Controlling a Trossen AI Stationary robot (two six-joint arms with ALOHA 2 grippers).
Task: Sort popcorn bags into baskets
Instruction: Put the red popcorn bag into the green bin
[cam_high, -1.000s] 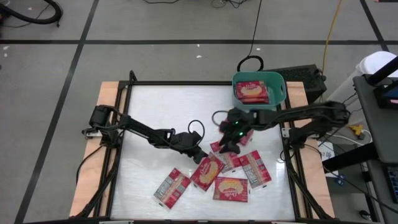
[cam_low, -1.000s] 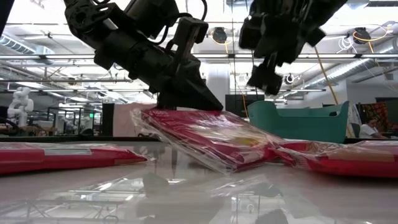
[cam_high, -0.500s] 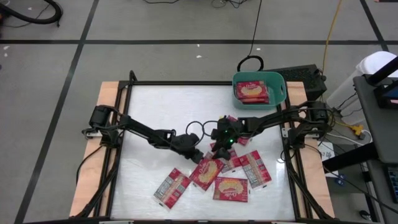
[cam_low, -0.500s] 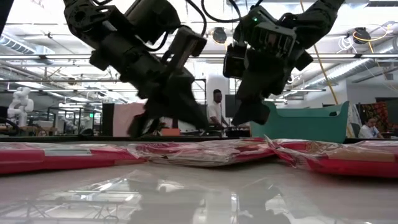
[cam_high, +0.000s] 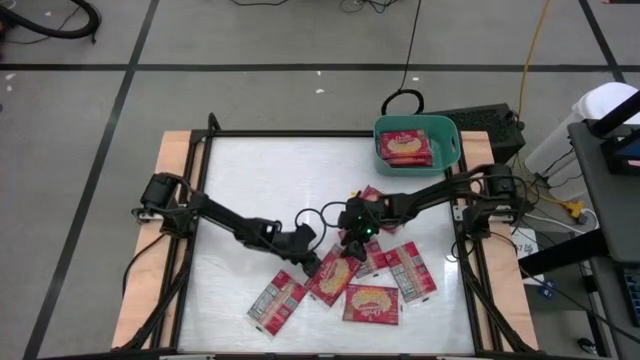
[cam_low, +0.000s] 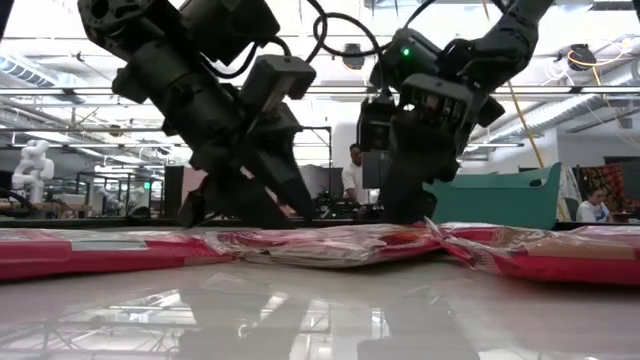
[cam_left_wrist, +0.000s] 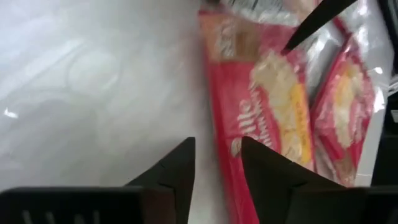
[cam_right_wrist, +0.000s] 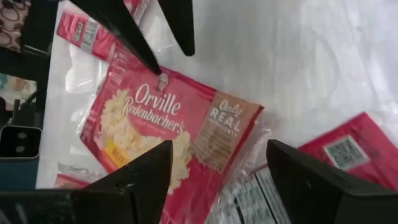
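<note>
Several red popcorn bags lie flat near the table's near right part, among them the middle bag (cam_high: 333, 277) (cam_low: 330, 243) (cam_right_wrist: 161, 130) (cam_left_wrist: 267, 106) showing its picture side. Another bag (cam_high: 405, 147) lies in the teal basket (cam_high: 378, 140) (cam_low: 490, 195) at the far right corner. My left gripper (cam_high: 308, 263) (cam_low: 245, 208) (cam_left_wrist: 217, 171) is open and low at the middle bag's left edge. My right gripper (cam_high: 350, 243) (cam_low: 400, 205) (cam_right_wrist: 217, 180) is partly open and stands low over the same bag's far end. My left gripper comes slanting down from the table's left; one fingertip (cam_right_wrist: 158, 68) stands at the middle bag's far left corner (cam_right_wrist: 165, 82). Whether it touches the bag, I cannot tell. The bag lies flat on the table.
Other bags lie close by: one to the left (cam_high: 277, 300), one near the near edge (cam_high: 371, 303), two to the right (cam_high: 410, 270) (cam_high: 372, 258), one farther off (cam_high: 380, 197). The table's left and far parts (cam_high: 250, 180) are bare. People show in the room beyond.
My left gripper held the middle bag's edge lifted and tilted a second ago; it has opened and let go, and the bag has fallen flat. The left gripper has drawn slightly toward the near edge. My right gripper has moved left and down toward that bag.
</note>
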